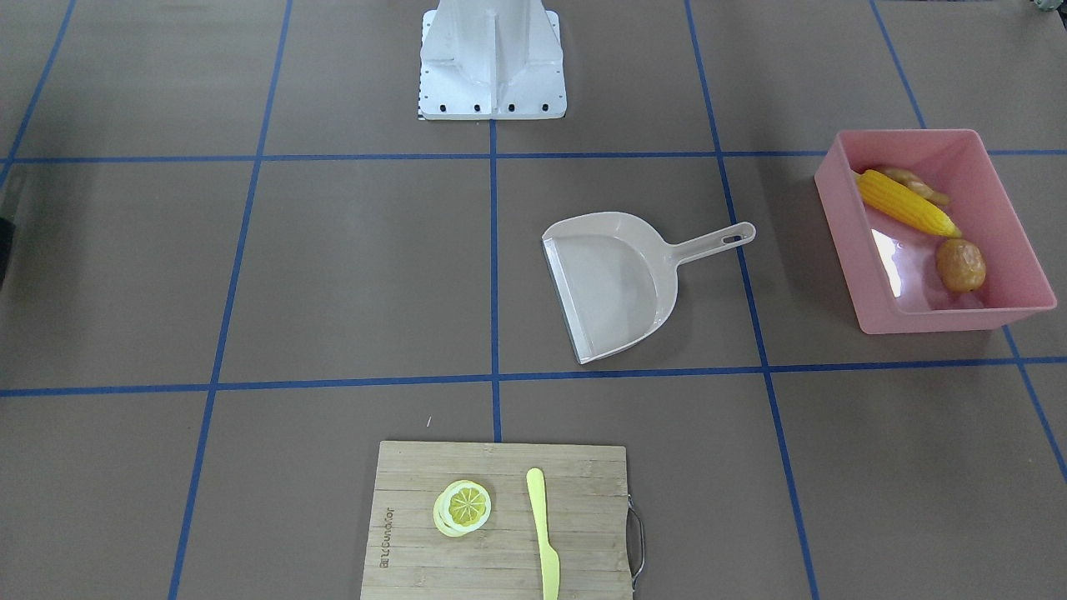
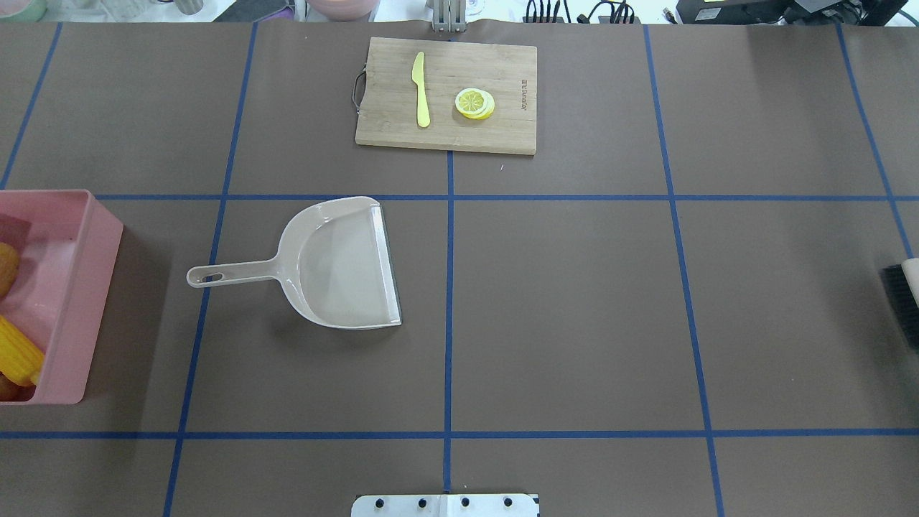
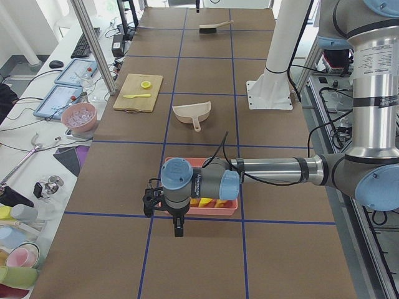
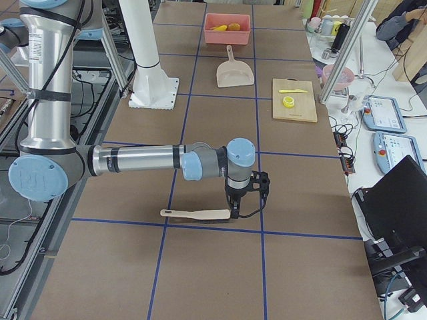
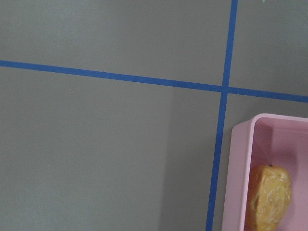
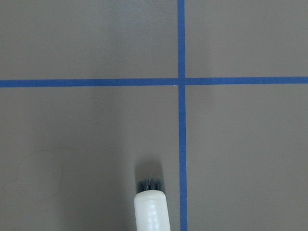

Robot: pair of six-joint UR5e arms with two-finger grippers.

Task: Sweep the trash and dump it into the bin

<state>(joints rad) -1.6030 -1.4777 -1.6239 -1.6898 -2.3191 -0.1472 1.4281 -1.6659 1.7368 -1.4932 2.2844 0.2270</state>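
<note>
On the taped tabletop (image 1: 333, 275), corn (image 1: 907, 203), potato (image 1: 960, 265) and ginger (image 1: 917, 185) lie in the bin (image 1: 842, 217) beside the left gripper (image 3: 178, 229); whether it is open or shut cannot be told, and the right gripper (image 4: 237, 205) is open.

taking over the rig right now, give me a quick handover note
Claws: the left claw hangs beside the bin; open or shut cannot be told. The right claw is at one end of the brush, which lies on the table; it is open and does not grip the brush.
Things: corn cob, potato and ginger root are all in the bin. The dustpan lies empty on the table.
Done: sweeping and dumping look finished.
Left: probably only parking the arms.
</note>
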